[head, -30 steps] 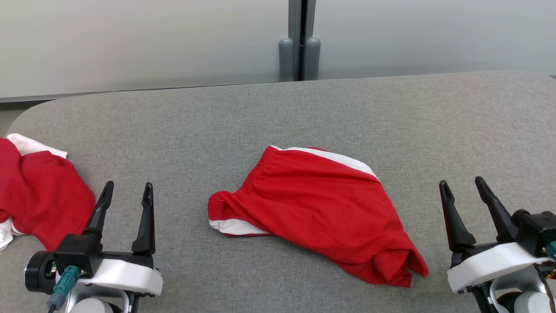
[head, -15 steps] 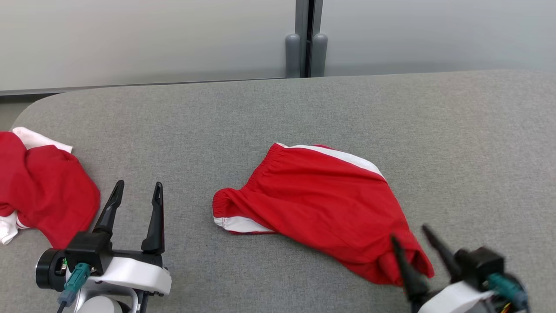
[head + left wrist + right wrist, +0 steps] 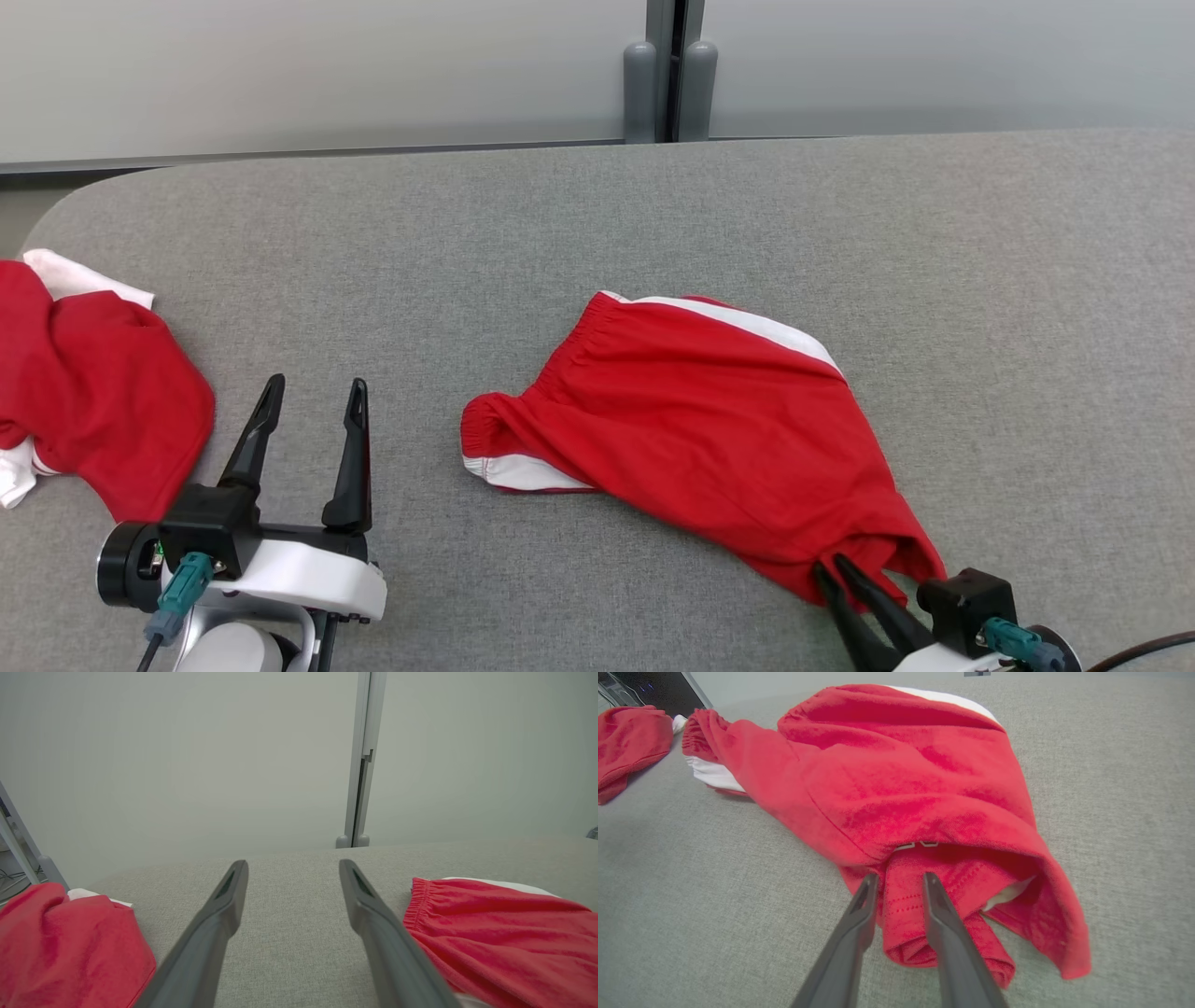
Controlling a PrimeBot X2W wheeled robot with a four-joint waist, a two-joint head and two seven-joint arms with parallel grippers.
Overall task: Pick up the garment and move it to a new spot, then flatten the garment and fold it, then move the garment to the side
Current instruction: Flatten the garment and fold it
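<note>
Right claw (image 3: 830,563) low, half-closed astride garment (image 3: 709,420) hem, grip unclear; left claw (image 3: 316,381) wide, empty.

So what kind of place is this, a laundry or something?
Probably a robot test room rather than a laundry: a wide grey fabric-covered table, plain pale partition panels behind it, and a red garment mid-table with a second red garment at its left edge.

No legible text; small white marks (image 3: 917,845) under a fold of the garment (image 3: 896,779) cannot be read.
</note>
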